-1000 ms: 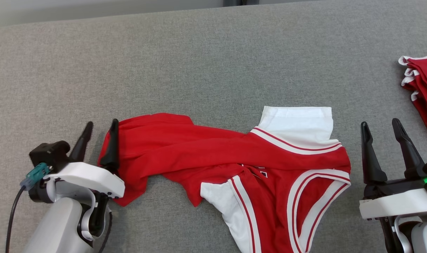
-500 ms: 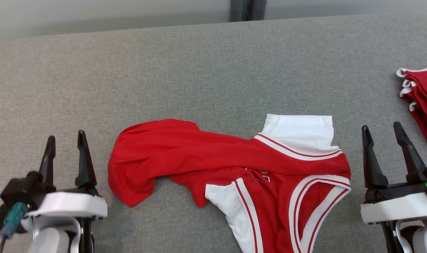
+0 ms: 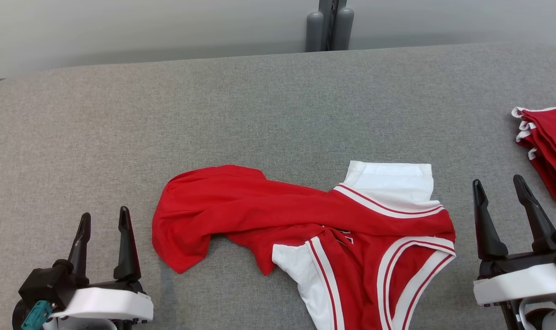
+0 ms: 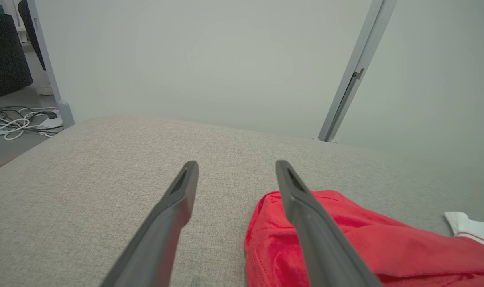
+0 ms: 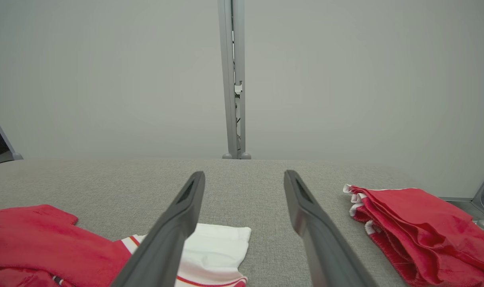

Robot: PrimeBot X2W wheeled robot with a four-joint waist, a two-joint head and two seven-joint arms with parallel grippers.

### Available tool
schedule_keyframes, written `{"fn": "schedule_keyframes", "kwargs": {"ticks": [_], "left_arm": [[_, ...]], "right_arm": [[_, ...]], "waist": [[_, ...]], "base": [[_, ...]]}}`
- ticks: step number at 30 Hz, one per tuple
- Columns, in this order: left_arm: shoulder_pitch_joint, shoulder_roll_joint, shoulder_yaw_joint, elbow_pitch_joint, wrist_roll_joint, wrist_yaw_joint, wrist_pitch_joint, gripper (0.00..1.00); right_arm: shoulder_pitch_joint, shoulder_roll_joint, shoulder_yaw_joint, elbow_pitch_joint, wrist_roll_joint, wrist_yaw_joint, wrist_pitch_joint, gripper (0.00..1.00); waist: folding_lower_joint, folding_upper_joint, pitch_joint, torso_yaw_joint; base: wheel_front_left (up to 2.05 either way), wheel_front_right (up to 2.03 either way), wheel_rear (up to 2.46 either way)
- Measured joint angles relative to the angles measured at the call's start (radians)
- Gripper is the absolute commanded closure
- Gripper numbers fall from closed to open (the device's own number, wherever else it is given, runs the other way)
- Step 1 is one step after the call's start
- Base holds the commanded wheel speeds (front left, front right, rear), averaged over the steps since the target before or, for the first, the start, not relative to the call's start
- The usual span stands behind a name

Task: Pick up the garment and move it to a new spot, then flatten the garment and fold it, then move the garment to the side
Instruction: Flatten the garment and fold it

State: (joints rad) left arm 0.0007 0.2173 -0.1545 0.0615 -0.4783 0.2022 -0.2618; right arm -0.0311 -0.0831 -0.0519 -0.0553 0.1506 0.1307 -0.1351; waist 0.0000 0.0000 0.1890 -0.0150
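Head view: left end effector (image 3: 105, 213), right end effector (image 3: 498, 179) spread wide, empty; garment (image 3: 223, 201) crumpled between.

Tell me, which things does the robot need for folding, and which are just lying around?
For the job: the crumpled red-and-white garment, the open left gripper, the open right gripper, the grey table.
Just lying about: the folded red pile on the right, the grey post behind.

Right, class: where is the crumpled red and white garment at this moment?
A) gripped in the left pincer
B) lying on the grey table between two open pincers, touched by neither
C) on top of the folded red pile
B: the garment lies on the table, with the left pincer and right pincer open and apart from it.
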Motion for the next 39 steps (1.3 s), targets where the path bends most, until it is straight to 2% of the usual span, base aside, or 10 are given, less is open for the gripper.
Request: {"fn": "schedule_keyframes", "kwargs": {"ticks": [9,14,21,27,31,32,33,34,36,39], "left_arm": [[0.000,0.002,-0.012,-0.001,-0.007,-0.009,0.010,0.00],[-0.050,0.010,-0.042,0.028,-0.042,-0.054,0.091,0.00],[-0.133,0.012,-0.071,0.177,-0.109,-0.117,0.207,0.00],[-0.169,-0.003,-0.082,0.288,-0.135,-0.150,0.222,0.00],[-0.192,-0.006,-0.079,0.331,-0.140,-0.163,0.193,0.02],[-0.198,-0.006,-0.078,0.337,-0.140,-0.167,0.186,0.09],[-0.203,-0.005,-0.078,0.341,-0.140,-0.167,0.178,0.26],[-0.207,-0.004,-0.077,0.344,-0.140,-0.168,0.173,0.56],[-0.212,0.001,-0.077,0.346,-0.139,-0.175,0.165,1.00],[-0.213,0.007,-0.081,0.345,-0.136,-0.179,0.156,1.00]], "right_arm": [[0.000,0.000,0.001,-0.009,0.000,0.000,0.004,0.00],[0.000,0.001,0.002,-0.011,0.000,0.000,0.004,0.00],[-0.013,0.001,0.019,-0.014,0.001,0.000,0.011,0.00],[-0.016,0.001,0.012,-0.013,0.006,0.000,0.011,0.00],[-0.020,0.001,0.012,-0.014,0.007,0.000,0.010,0.00],[-0.021,0.001,0.012,-0.013,0.007,0.000,0.010,0.00],[-0.021,0.001,0.012,-0.013,0.007,0.000,0.010,0.00],[-0.021,0.001,0.012,-0.012,0.007,0.000,0.010,0.00],[-0.021,0.001,0.011,-0.011,0.007,0.000,0.008,0.00],[-0.021,0.001,0.007,-0.010,0.007,0.000,0.008,0.00]], "waist": [[0.0000,0.0000,0.000,0.002],[0.0000,0.0000,0.010,0.004],[0.0000,0.0000,0.034,-0.008],[0.0000,0.0000,0.056,-0.023],[0.0000,0.0000,0.065,-0.029],[0.0000,0.0000,0.066,-0.031],[0.0000,0.0000,0.067,-0.031],[0.0000,0.0000,0.068,-0.032],[0.0000,0.0000,0.069,-0.032],[0.0000,0.0000,0.070,-0.032]], "base": [[0.00,0.00,0.00],[0.00,0.00,0.00],[0.00,0.00,0.00],[0.00,0.00,0.00],[0.00,0.00,0.00],[0.00,0.00,0.00],[0.00,0.00,0.00],[0.00,0.00,0.00],[0.00,0.00,0.00],[0.00,0.00,0.00]]}}
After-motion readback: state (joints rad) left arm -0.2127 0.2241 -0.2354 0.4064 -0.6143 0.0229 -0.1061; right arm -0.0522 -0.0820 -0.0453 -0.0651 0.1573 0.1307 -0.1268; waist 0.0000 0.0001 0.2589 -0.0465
